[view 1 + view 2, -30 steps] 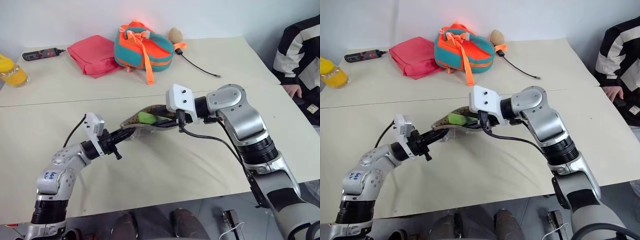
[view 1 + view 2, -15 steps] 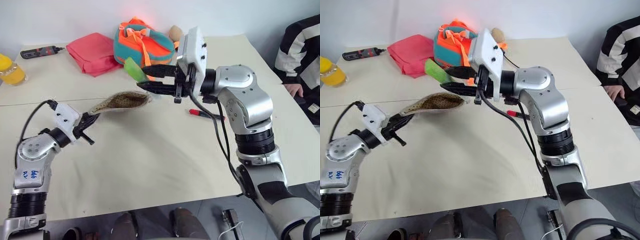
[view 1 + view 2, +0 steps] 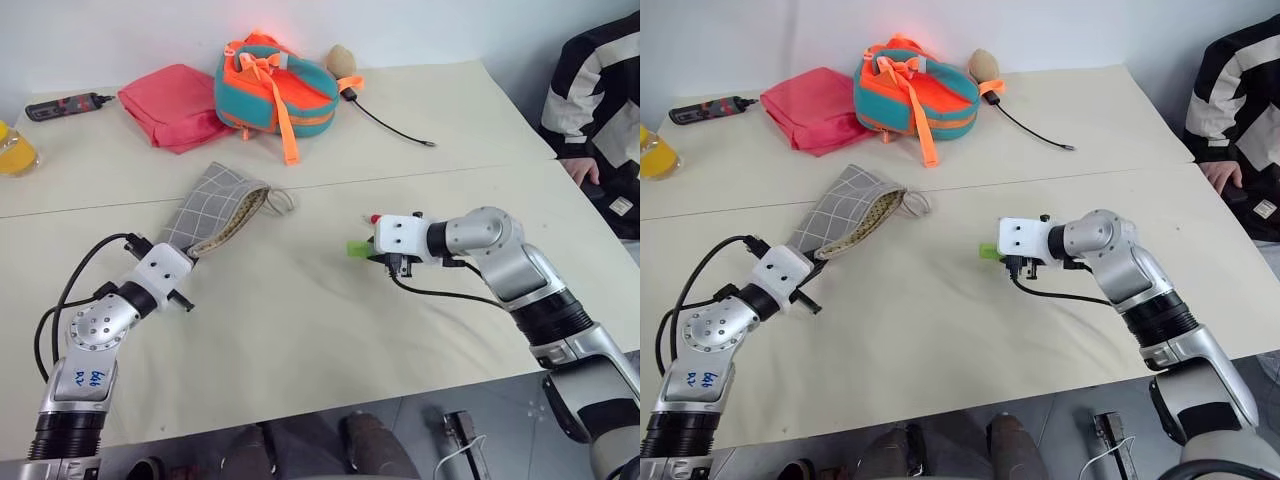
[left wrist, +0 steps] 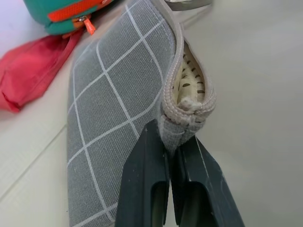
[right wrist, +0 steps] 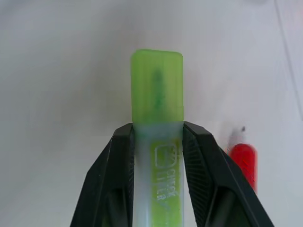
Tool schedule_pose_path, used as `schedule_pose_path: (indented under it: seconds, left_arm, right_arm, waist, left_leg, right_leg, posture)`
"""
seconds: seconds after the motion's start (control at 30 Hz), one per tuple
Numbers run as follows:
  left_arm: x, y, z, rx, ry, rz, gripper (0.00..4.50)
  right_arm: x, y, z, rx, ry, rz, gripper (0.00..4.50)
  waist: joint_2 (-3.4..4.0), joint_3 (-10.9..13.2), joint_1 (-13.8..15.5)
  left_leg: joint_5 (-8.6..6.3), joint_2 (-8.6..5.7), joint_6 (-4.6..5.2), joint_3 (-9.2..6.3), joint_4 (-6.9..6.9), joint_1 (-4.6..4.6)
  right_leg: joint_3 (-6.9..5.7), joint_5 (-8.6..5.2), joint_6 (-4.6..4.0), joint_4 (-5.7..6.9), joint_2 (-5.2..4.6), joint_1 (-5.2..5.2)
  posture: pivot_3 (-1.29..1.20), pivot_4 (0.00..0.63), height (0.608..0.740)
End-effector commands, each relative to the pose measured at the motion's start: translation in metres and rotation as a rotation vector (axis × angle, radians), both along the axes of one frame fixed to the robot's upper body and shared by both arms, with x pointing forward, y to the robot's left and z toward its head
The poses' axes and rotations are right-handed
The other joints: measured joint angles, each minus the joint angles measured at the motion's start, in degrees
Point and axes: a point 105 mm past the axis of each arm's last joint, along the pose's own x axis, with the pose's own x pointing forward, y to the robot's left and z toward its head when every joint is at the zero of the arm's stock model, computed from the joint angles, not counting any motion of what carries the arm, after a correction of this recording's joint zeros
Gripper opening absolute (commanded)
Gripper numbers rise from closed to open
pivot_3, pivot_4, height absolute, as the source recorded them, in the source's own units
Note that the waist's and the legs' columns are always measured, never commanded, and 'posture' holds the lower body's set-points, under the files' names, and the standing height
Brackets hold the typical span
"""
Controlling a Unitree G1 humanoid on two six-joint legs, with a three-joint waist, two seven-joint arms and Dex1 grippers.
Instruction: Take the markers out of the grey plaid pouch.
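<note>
Pouch (image 3: 214, 208) lying flat near table seam, your left gripper (image 4: 171, 156) pinching its zipper corner. Right gripper (image 5: 157, 142) clamping green marker (image 5: 157, 85) low over bare table (image 3: 300, 330); red marker (image 5: 244, 158) lying just beside.

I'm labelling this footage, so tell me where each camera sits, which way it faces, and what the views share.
Head cameras, left and right eye: look forward and down over the table; both arms show, plus a person's sleeve.
Left wrist: looks along the left gripper, shut on the grey plaid pouch.
Right wrist: looks along the right gripper, fingers clamping the green marker, red marker beside.
Shared: pouch and green marker appear in head and wrist views.
</note>
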Motion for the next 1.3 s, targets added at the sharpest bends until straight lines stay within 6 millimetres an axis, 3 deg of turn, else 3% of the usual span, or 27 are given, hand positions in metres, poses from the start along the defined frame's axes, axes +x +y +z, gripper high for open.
schedule_pose_path:
  seconds: [0.03, 0.07, 0.33, 0.43, 0.63, 0.83, 1.13, 1.3]
  left_arm:
    - [-0.005, -0.003, 0.014, -0.075, -0.028, -0.029, 0.54]
    - [-0.005, -0.004, 0.015, -0.079, -0.026, -0.039, 0.78]
    - [-0.022, -0.013, 0.029, -0.202, -0.029, -0.137, 3.42]
    - [-0.039, -0.022, 0.039, -0.301, -0.008, -0.229, 4.33]
    - [-0.06, -0.016, 0.045, -0.416, 0.012, -0.238, 4.33]
    - [-0.067, 0.038, 0.026, -0.496, 0.006, 0.017, 4.33]
    - [-0.078, 0.076, 0.003, -0.582, 0.009, 0.161, 4.33]
    - [-0.08, 0.075, -0.004, -0.552, 0.014, 0.154, 4.33]
  right_arm:
    - [-0.002, 0.0, 0.001, 0.052, 0.024, -0.008, 1.06]
    - [-0.002, -0.001, -0.001, 0.049, 0.03, -0.012, 1.79]
    - [-0.01, 0.015, 0.026, 0.3, 0.073, 0.001, 4.49]
    - [-0.025, 0.027, 0.039, 0.452, 0.142, 0.049, 4.5]
    - [-0.051, 0.035, 0.042, 0.637, 0.2, 0.092, 4.5]
    - [-0.081, 0.032, 0.005, 0.688, 0.248, 0.079, 4.5]
    - [-0.086, 0.017, -0.027, 0.761, 0.217, -0.037, 4.5]
    - [-0.082, 0.016, -0.026, 0.761, 0.204, -0.039, 4.5]
  waist:
    - [0.0, 0.0, 0.1]
    - [0.0, 0.0, 0.1]
    - [0.0, 0.0, 0.0]
    - [-0.01, 0.0, 0.1]
    - [-0.02, 0.0, 0.2]
    - [-0.03, 0.0, 0.3]
    - [-0.09, -0.1, 1.1]
    - [-0.11, -0.1, 1.5]
  left_leg:
    - [0.0, -0.01, 0.0, 0.01, 0.04, 0.0]
    - [0.0, -0.01, 0.01, 0.01, 0.08, 0.0]
    - [-0.01, 0.02, 0.02, -0.01, 0.33, 0.0]
    - [-0.01, 0.02, 0.02, -0.04, 0.33, -0.01]
    - [-0.03, 0.0, 0.03, -0.2, 0.28, -0.03]
    - [-0.06, -0.03, 0.08, -0.66, 0.32, 0.04]
    - [-0.09, -0.09, 0.15, -0.72, 0.46, 0.03]
    - [-0.1, -0.08, 0.17, -0.71, 0.48, 0.03]
  right_leg:
    - [0.01, 0.0, 0.0, 0.03, 0.0, 0.01]
    - [0.0, 0.0, 0.0, 0.08, 0.0, 0.02]
    - [0.03, 0.0, 0.0, 0.26, 0.04, 0.01]
    - [0.03, 0.0, 0.0, 0.28, 0.03, 0.01]
    - [-0.05, 0.0, 0.0, 0.24, 0.03, 0.12]
    - [-0.39, 0.0, 0.0, -0.23, 0.04, 0.72]
    - [-0.53, 0.0, -0.01, -0.61, 0.02, 1.03]
    - [-0.52, 0.0, -0.01, -0.61, 0.02, 1.02]
  posture:
    - [0.0, 0.15, 0.74]
    - [0.0, 0.15, 0.74]
    - [0.0, 0.15, 0.74]
    - [0.0, 0.15, 0.74]
    - [0.0, 0.15, 0.74]
    - [0.0, 0.15, 0.74]
    - [0.0, 0.15, 0.74]
    - [0.0, 0.15, 0.74]
